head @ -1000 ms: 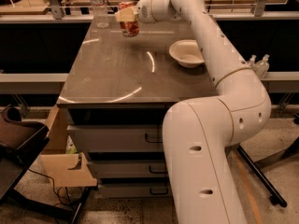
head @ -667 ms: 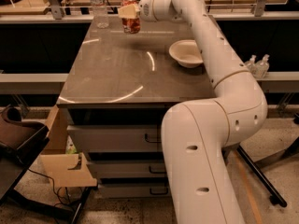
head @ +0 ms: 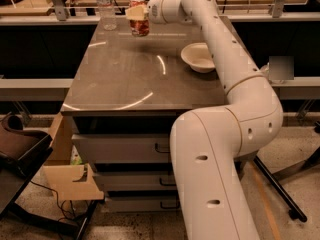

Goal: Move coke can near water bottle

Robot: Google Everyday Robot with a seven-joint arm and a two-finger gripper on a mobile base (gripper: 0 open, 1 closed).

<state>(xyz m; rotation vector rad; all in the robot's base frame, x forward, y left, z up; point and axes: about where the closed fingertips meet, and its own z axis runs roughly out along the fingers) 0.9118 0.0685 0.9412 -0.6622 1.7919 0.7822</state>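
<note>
The coke can (head: 139, 24) is red with a silver top and hangs just above the far part of the grey table (head: 130, 79). My gripper (head: 137, 13) is shut on the coke can from its right side, at the end of the white arm (head: 220, 49). The water bottle (head: 106, 6) is clear and slim and stands upright at the table's far left corner, a short way left of the can. Can and bottle do not touch.
A white bowl (head: 199, 57) sits on the right side of the table, under the arm. Drawers (head: 125, 149) run below the table front. A cardboard box (head: 65, 179) and a dark chair (head: 15, 149) stand at the lower left.
The gripper has carried the coke can a little farther back. The bowl and bottle have not moved.
</note>
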